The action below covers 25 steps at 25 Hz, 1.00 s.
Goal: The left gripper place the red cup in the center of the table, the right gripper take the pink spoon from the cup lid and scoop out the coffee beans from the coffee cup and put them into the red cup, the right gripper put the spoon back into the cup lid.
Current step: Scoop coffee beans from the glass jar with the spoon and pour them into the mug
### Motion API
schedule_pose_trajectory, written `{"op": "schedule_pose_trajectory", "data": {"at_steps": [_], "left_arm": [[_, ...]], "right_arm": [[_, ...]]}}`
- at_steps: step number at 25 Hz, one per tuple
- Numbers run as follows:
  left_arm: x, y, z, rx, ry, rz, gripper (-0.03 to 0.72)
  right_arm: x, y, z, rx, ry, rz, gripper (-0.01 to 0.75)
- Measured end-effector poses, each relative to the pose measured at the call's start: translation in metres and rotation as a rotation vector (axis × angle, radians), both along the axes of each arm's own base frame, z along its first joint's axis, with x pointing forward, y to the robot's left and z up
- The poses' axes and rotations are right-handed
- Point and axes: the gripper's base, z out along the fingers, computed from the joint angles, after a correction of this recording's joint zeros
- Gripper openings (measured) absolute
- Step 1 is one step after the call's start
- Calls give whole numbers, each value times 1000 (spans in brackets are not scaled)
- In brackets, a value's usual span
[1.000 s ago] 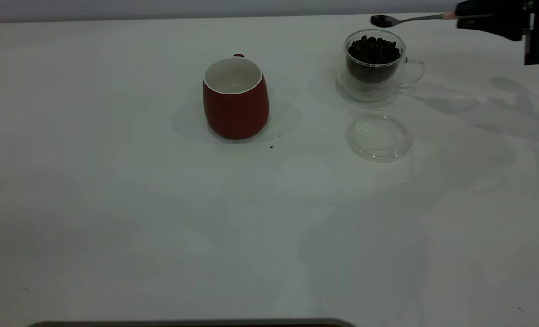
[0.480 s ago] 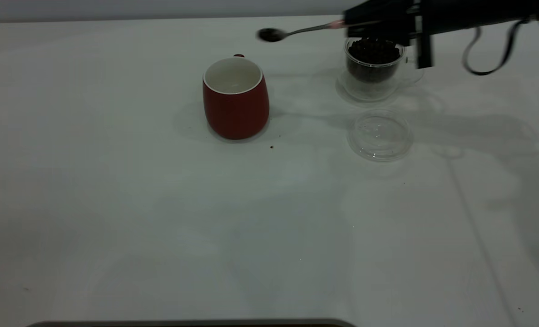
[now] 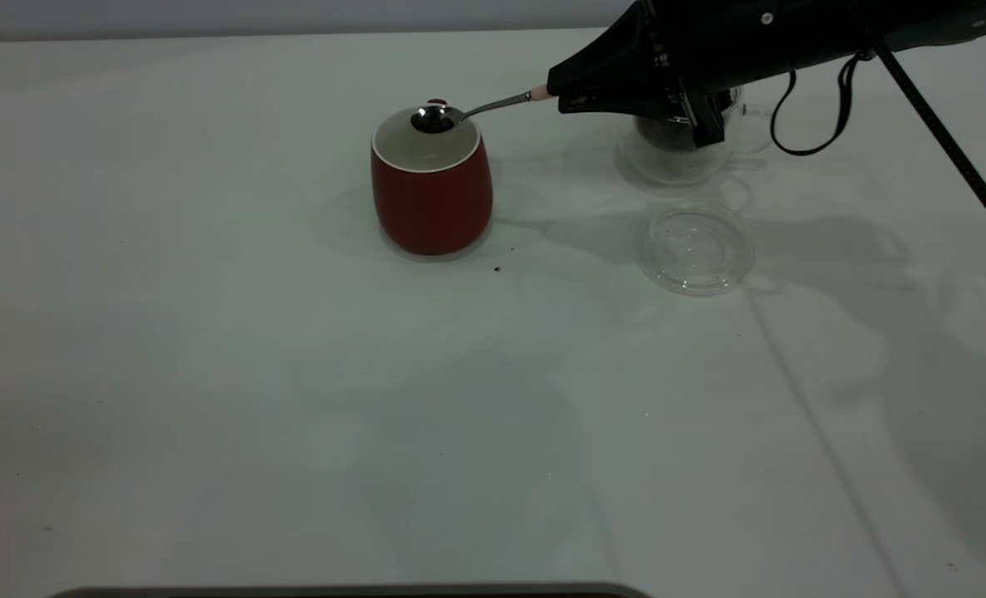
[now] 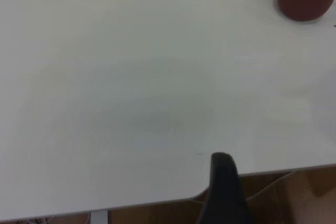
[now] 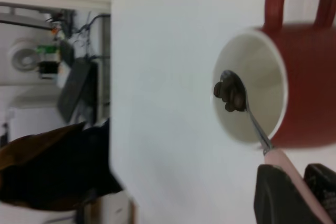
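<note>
White table (image 3: 210, 374); right gripper (image 3: 563, 91) clamping pink spoon (image 3: 493, 105) over red cup (image 3: 432, 199).

A small dark crumb (image 3: 497, 268) lies toward the far edge of the tabletop (image 3: 293, 399), a second crumb (image 3: 739, 335) nearer its right edge; a dark grey strip (image 3: 351, 591) lines the near edge, a pale grey wall (image 3: 293, 17) behind the far edge

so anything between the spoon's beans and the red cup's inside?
Nothing visible. The right gripper holds the pink spoon with its bowl of coffee beans over the open mouth of the red cup, whose white inside looks empty.
</note>
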Motion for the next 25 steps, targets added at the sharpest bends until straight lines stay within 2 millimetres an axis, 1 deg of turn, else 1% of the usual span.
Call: {"op": "schedule_pose_trajectory", "data": {"at_steps": [4, 7, 9, 11, 16, 21, 23, 25], "left_arm": [[0, 0, 0, 0, 0, 0, 586], [0, 0, 0, -2, 0, 2, 586], [0, 0, 0, -2, 0, 2, 586], [0, 0, 0, -2, 0, 2, 586], [0, 0, 0, -2, 0, 2, 586], [0, 0, 0, -2, 0, 2, 586], [0, 0, 0, -2, 0, 2, 586], [0, 0, 0, -2, 0, 2, 586]], "right_arm": [[6, -2, 4, -59, -156, 13, 98], [7, 0, 15, -104, -278, 68, 98], [6, 2, 23, -125, -328, 112, 98], [4, 3, 27, -146, -363, 158, 98], [4, 2, 36, -189, -431, 197, 98], [3, 1, 43, -206, -457, 230, 98], [-1, -3, 51, -200, -454, 283, 98], [-6, -16, 63, -179, -429, 347, 98]]}}
